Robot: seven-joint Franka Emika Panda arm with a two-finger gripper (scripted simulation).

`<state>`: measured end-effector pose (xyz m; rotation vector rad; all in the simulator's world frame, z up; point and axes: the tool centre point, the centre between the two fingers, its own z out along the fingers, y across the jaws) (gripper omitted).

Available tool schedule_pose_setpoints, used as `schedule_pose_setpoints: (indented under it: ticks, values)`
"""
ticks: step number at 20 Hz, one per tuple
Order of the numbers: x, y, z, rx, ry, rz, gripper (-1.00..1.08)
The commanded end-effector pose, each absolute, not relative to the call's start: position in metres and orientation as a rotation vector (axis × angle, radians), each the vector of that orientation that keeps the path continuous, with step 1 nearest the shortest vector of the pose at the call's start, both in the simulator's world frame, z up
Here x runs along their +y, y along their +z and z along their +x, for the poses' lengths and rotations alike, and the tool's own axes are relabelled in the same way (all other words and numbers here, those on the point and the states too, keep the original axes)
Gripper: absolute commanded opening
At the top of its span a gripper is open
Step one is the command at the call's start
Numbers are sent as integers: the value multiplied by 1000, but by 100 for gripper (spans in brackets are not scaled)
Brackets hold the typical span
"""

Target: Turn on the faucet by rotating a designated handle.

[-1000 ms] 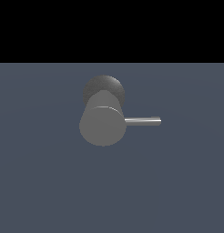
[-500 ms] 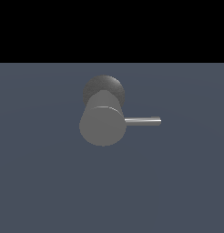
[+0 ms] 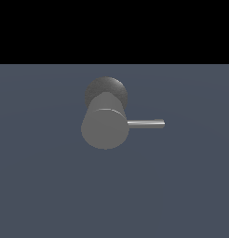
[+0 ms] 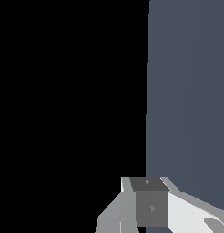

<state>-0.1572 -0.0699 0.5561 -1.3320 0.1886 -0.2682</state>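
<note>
The faucet stands on the blue-grey surface, its flat round face toward the exterior camera. The handle projects level toward the exterior view's right. My pincer appears only in the wrist view, partly cropped; I cannot tell whether it is released or clenched. It grasps nothing visible.

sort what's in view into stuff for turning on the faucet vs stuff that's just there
For the job:
faucet
handle, pointing to the exterior view's right
gripper, seen only in the wrist view

Just there:
blue-grey surface
</note>
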Motion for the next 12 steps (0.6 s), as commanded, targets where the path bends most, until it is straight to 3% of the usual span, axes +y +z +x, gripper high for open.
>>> schedule_pose_setpoints:
  ticks: [1, 12]
  values:
    - [-78, 552, -150, 220, -266, -1268, -100]
    - [-98, 534, -131, 303, -251, -1113, -100]
